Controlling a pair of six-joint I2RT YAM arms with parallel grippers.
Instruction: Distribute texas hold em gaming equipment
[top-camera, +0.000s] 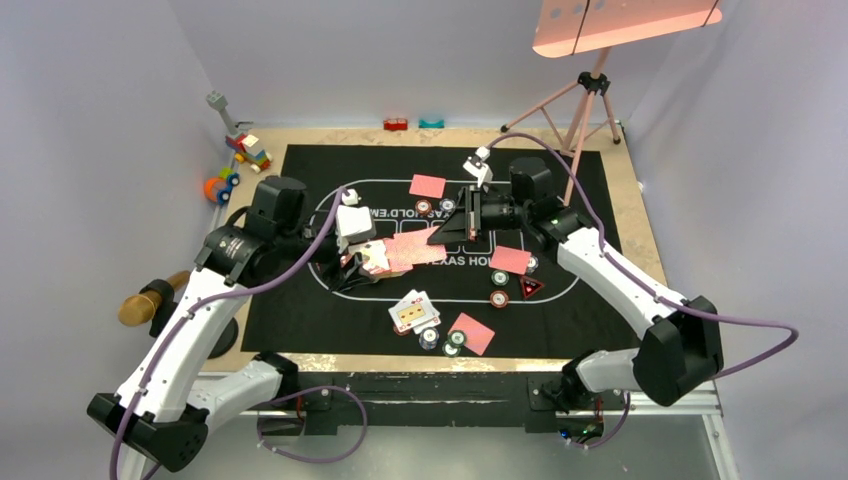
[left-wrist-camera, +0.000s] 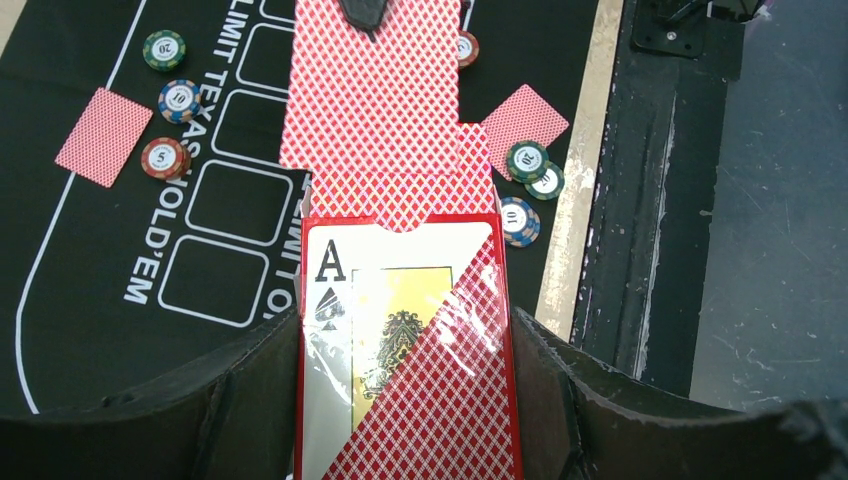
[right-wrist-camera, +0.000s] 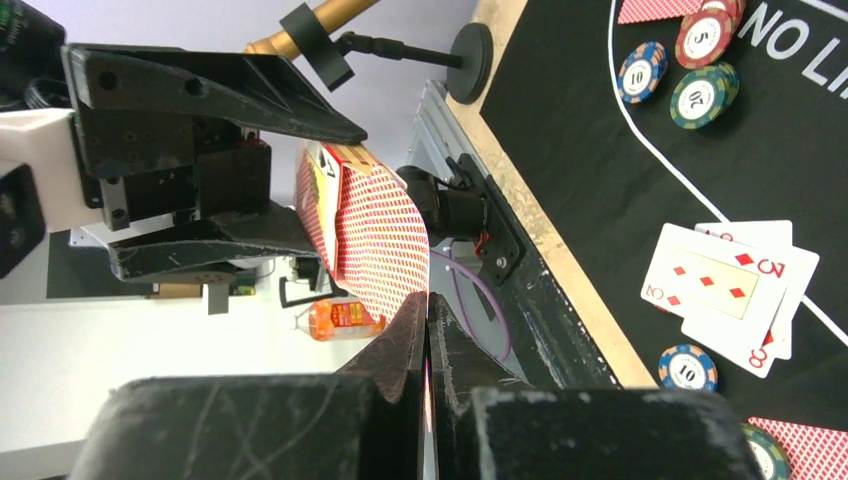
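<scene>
My left gripper (top-camera: 362, 256) is shut on a red card box (left-wrist-camera: 405, 370) printed with an ace of spades; its fingers press both long sides. A red-backed card (left-wrist-camera: 375, 110) sticks out of the box's open end. My right gripper (right-wrist-camera: 428, 305) is shut on the far edge of that card (right-wrist-camera: 378, 240), above the middle of the mat (top-camera: 600, 300). Other red-backed cards (top-camera: 427, 185) (top-camera: 510, 260) (top-camera: 472, 333) lie face down. Face-up cards (top-camera: 413, 312) lie near the front. Poker chips (top-camera: 499, 297) (top-camera: 430, 338) sit beside them, and a dark triangle marker (top-camera: 529, 287) sits well to their right.
Colourful toy blocks (top-camera: 245, 150) lie at the back left off the mat. A pink tripod (top-camera: 590, 100) stands at the back right. Two small blocks (top-camera: 396, 124) sit at the far edge. More chips (left-wrist-camera: 163, 158) (left-wrist-camera: 527, 160) lie by the dealt cards.
</scene>
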